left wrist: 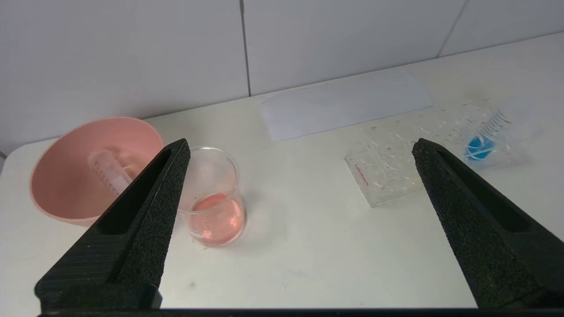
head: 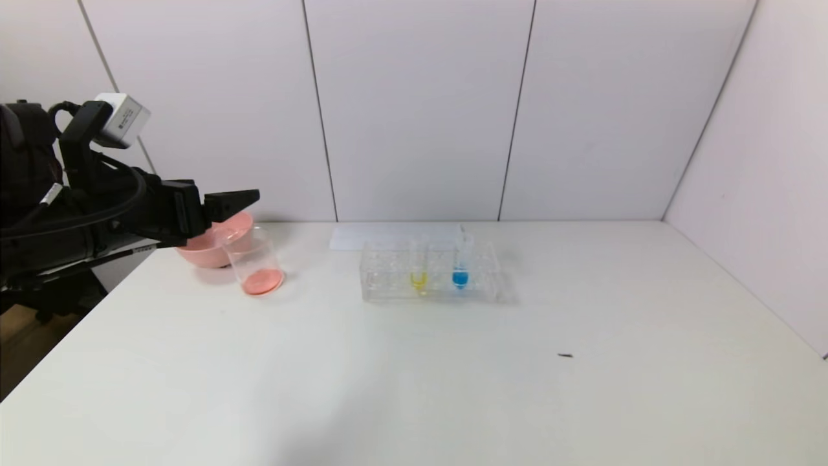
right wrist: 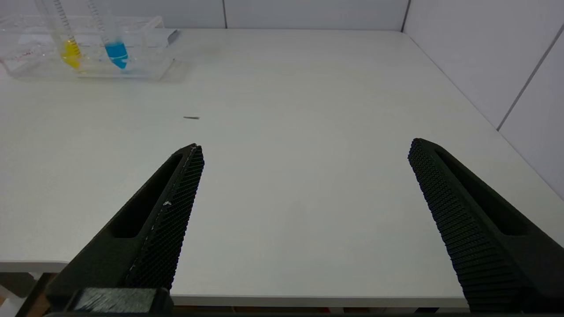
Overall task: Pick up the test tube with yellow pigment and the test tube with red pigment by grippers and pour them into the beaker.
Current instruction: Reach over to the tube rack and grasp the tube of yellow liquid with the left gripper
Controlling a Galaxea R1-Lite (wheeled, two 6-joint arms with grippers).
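The white worktop (head: 414, 388) carries everything, and the coming move turns on one relation: the test tube with yellow pigment (head: 418, 268) stands upright in the clear tube rack (head: 430, 272) near the middle of the worktop's back edge, well apart from the left gripper (head: 236, 202), which hangs above the back left corner over the pink bowl (head: 207, 249) and the beaker (head: 254, 262). From that gripper the yellow tube lies off toward the worktop's middle, its long axis vertical, so a sideways reach with the fingers on either side of the tube looks to be what is called for. The left gripper's jaws are spread wide and hold nothing. The right gripper (right wrist: 304, 185) is also spread wide and empty, low by the front right edge of the worktop; which arm is nearer the rack cannot be told for sure, though the left arm is the one raised. The beaker, just beside the bowl toward the front, already holds pinkish-red liquid, and a clear tube (left wrist: 108, 169) lies tilted inside the bowl, seemingly the test tube with red pigment, now emptied, so the red half looks done. A blue-tipped tube (head: 460, 268) stands beside the yellow one. The tubes show faint graduation marks, and small writing on the white box (head: 123, 120) at the wrist cannot be read.
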